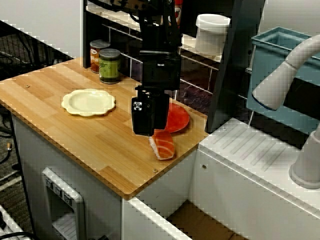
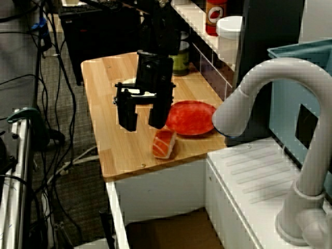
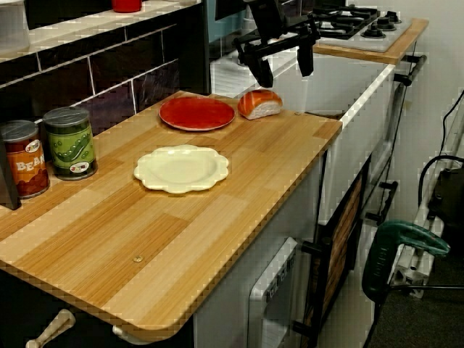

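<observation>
A black robot claw hangs over the sink end of a light wooden bench. Its two fingers stand apart and hold nothing. Seen from the sink side, there is a clear gap between them.

Just below the claw lies a piece of salmon sushi, an orange slab with pale stripes on a white block of rice. It rests on the bare wood near the bench's corner. In the view along the bench, the claw hangs above the sushi with open air between them, so they are not touching.

A round, glossy red plate sits just beside the sushi, on the wall side. Whether the sushi touches its rim cannot be told. The plate has nothing on it.

In the view facing the shelves, the claw appears side-on as a single dark block, with the sushi under its tip.

A pale cream plate with a scalloped rim sits well apart from these, near the middle of the bench. Behind it, against the dark tiled wall, two tins stand upright side by side. One has a green label and the other a red label.

A white lidded tub rests on the shelf above. A white curved tap rises over the ribbed white drainer past the end of the bench.
</observation>
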{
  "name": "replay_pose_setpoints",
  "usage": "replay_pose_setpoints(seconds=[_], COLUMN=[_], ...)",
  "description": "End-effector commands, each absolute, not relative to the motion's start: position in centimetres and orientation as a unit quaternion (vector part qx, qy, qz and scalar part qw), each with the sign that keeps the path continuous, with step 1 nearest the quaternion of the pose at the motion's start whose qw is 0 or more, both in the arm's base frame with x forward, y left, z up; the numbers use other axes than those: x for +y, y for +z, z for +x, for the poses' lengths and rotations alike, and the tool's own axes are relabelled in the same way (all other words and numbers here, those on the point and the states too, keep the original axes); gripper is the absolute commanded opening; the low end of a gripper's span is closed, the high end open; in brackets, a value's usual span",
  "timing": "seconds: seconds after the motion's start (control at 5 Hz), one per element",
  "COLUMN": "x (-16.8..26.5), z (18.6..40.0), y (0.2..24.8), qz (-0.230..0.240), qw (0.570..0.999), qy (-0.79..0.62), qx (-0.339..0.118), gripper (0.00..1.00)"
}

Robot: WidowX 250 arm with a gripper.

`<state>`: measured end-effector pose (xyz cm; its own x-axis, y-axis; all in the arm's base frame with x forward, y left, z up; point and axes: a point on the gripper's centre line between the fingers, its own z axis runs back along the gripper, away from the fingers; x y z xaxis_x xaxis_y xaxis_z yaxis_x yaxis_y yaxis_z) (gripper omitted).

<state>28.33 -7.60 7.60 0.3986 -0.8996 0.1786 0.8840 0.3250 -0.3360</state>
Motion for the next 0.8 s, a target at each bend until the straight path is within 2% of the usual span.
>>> replay_pose_setpoints(seconds=[0.0, 0.2, 0.6], x=[-7.3, -7.6, -8.2], z=[27.2, 26.5, 25.8], y=[8.6, 8.4, 8.8], qz=[-0.156, -0.145, -0.144], qw=[0.886, 0.915, 0.936], qy=[-0.437, -0.377, -0.321], qx=[-0.014, -0.017, 0.010], gripper=[1.00, 1.00, 1.00])
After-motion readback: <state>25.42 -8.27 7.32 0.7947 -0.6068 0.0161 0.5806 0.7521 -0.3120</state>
